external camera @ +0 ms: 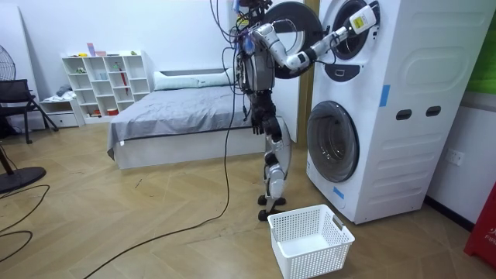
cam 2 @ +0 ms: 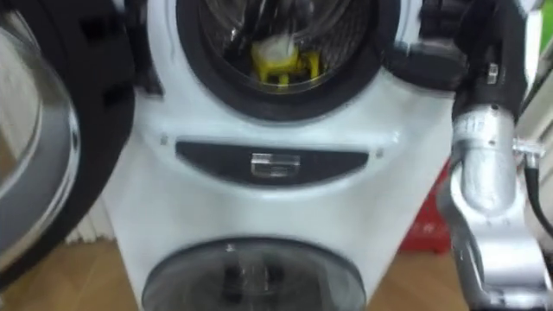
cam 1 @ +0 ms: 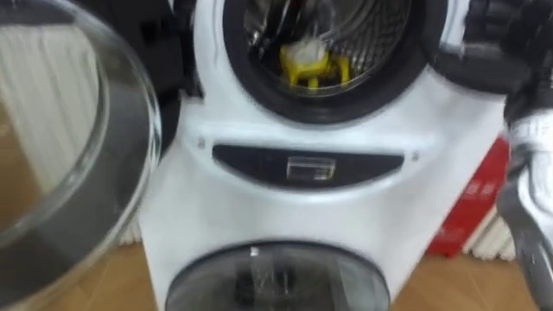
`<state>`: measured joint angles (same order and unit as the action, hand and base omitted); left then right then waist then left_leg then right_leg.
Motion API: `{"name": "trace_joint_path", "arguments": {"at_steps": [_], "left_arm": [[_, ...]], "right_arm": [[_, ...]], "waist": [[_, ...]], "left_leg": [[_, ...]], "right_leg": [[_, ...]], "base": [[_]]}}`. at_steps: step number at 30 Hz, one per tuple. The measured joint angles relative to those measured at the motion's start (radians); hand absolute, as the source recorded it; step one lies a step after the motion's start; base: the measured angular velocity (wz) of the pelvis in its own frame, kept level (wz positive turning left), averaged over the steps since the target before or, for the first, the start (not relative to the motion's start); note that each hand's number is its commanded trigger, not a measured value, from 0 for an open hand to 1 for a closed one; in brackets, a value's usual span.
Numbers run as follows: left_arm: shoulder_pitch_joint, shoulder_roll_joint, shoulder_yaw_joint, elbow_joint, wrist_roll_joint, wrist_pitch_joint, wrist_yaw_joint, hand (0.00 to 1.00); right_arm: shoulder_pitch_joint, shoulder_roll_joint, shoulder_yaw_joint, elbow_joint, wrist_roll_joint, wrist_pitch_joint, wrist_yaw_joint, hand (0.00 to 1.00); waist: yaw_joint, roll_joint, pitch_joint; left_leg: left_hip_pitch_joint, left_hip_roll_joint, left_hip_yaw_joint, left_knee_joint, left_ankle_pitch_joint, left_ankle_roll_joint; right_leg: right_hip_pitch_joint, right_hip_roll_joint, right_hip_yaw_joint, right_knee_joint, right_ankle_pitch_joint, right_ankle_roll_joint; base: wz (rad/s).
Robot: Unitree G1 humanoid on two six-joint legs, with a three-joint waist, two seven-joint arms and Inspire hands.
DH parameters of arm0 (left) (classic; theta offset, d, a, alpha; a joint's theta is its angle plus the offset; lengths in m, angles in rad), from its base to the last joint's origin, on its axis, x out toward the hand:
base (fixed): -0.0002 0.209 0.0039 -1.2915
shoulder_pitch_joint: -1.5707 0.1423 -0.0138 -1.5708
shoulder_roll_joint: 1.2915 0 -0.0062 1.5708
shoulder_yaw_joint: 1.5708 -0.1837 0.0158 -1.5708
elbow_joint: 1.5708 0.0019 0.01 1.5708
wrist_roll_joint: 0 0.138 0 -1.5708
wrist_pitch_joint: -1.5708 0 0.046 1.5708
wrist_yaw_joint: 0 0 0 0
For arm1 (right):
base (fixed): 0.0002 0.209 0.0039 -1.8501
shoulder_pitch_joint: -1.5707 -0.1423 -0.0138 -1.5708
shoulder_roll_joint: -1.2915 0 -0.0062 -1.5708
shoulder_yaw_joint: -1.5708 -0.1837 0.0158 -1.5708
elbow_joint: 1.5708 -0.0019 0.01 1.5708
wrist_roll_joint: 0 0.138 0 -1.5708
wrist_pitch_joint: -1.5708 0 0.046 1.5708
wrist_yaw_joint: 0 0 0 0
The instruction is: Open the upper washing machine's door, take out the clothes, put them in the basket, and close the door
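**Left eye view.** The white front of the stacked washing machine (cam 1: 216,216) is seen from close by. A yellow and white garment (cam 1: 311,60) lies low in the upper drum (cam 1: 380,39), just behind the dark door seal. The upper door (cam 1: 86,130), a glass bowl in a dark ring, is swung open to the left. A dark control strip (cam 1: 307,164) is set below the drum opening, and the closed lower door (cam 1: 276,276) is seen under it. The right hand (cam 1: 471,56) is raised to the right edge of the drum opening. It appears as a dark mass against the seal, and it cannot be told how far it is closed, but it holds nothing. It is apart from the garment. A red object (cam 1: 475,207) stands behind the machine on the right.

**Room view.** The robot is shown standing upright in front of the machine, with the right arm stretched to the upper opening. The left hand (external camera: 254,116) hangs beside the hip, and its state cannot be told. A white laundry basket (external camera: 310,240) stands on the wooden floor (external camera: 155,232) near the robot's feet. A bed (external camera: 178,108) and a white shelf unit (external camera: 108,81) are placed behind the robot.

**Right eye view.** The same arrangement is shown, with the garment inside the drum and the right forearm rising along the right side.
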<state>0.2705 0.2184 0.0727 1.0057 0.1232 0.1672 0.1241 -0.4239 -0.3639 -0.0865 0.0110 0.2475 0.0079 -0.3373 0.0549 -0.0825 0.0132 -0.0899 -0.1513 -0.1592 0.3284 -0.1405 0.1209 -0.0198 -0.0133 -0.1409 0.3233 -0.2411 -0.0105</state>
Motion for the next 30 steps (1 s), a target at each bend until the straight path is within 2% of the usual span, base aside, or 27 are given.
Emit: {"name": "trace_joint_path", "arguments": {"at_steps": [3, 7, 9, 11, 13, 18, 21, 23, 27, 30], "left_arm": [[0.011, 0.002, 0.003, -0.005, 0.003, 0.001, -0.003, 0.00], [0.013, 0.000, 0.001, -0.005, -0.002, 0.002, -0.007, 0.00], [0.012, 0.000, 0.001, -0.005, -0.002, 0.002, -0.007, 0.00], [0.009, 0.000, 0.001, -0.005, -0.002, 0.002, -0.006, 0.00], [0.010, -0.003, 0.001, -0.005, -0.002, 0.001, -0.006, 0.00], [0.008, -0.005, 0.001, -0.003, -0.003, -0.006, 0.001, 0.00], [0.005, -0.005, 0.001, -0.002, -0.035, -0.017, 0.004, 0.00], [0.005, -0.007, 0.001, 0.009, -0.043, -0.024, 0.003, 0.00], [-0.004, -0.013, -0.001, 0.042, -0.043, -0.039, 0.003, 0.00], [-0.013, -0.013, -0.012, 0.058, -0.044, -0.049, 0.003, 0.00]], "right_arm": [[0.008, 0.000, 0.001, -0.032, -0.011, 0.005, 0.001, 0.00], [0.031, 0.000, 0.006, -0.083, -0.008, 0.019, 0.002, 0.00], [0.037, 0.000, 0.015, -0.110, -0.014, 0.029, 0.003, 0.00], [0.053, 0.000, 0.022, -0.146, -0.014, 0.037, 0.006, 0.00], [0.073, 0.000, 0.023, -0.180, -0.016, 0.037, 0.014, 0.00], [0.167, 0.001, 0.033, -0.301, -0.033, 0.031, 0.055, 0.00], [0.227, 0.003, 0.048, -0.355, -0.038, 0.010, 0.067, 0.00], [0.273, 0.011, 0.064, -0.412, -0.061, 0.009, 0.080, 0.00], [0.359, 0.035, 0.114, -0.500, -0.110, -0.020, 0.152, 0.00], [0.393, 0.043, 0.146, -0.503, -0.166, -0.043, 0.199, 0.00]], "waist": [[0.002, 0.001, -0.0026], [0.004, 0.006, -0.0090], [0.004, 0.013, -0.0164], [0.004, 0.016, -0.0191], [0.004, 0.018, -0.0188], [0.001, 0.021, -0.0159], [0.001, 0.018, -0.0139], [0.002, 0.016, -0.0141], [-0.007, 0.016, -0.0136], [-0.008, 0.017, -0.0134]], "left_leg": [[-0.006, -0.001, -0.012, 0.000, 0.009, -0.014], [-0.006, 0.006, -0.024, -0.005, 0.012, -0.019], [-0.006, 0.011, -0.026, -0.010, 0.012, -0.019], [-0.001, 0.014, -0.026, -0.023, 0.015, -0.023], [0.005, 0.017, -0.023, -0.034, 0.016, -0.025], [0.028, 0.025, -0.014, -0.061, 0.015, -0.025], [0.034, 0.028, -0.015, -0.062, 0.012, -0.024], [0.034, 0.032, -0.010, -0.066, 0.009, -0.026], [0.031, 0.040, 0.014, -0.069, 0.000, -0.028], [0.031, 0.042, 0.019, -0.069, -0.007, -0.030]], "right_leg": [[0.010, -0.001, -0.030, -0.044, 0.066, -0.010], [0.019, 0.000, -0.064, -0.072, 0.075, -0.019], [0.030, 0.001, -0.080, -0.089, 0.083, -0.024], [0.040, 0.003, -0.086, -0.104, 0.089, -0.025], [0.044, 0.005, -0.084, -0.110, 0.093, -0.022], [0.068, 0.012, -0.082, -0.138, 0.091, -0.032], [0.076, 0.015, -0.083, -0.142, 0.085, -0.038], [0.076, 0.019, -0.078, -0.143, 0.084, -0.041], [0.076, 0.025, -0.071, -0.155, 0.084, -0.043], [0.076, 0.025, -0.068, -0.155, 0.083, -0.045]], "base": [[0.10], [0.09], [0.00], [0.00], [0.00], [-0.01], [0.00], [-0.07], [-0.06], [0.00]]}}
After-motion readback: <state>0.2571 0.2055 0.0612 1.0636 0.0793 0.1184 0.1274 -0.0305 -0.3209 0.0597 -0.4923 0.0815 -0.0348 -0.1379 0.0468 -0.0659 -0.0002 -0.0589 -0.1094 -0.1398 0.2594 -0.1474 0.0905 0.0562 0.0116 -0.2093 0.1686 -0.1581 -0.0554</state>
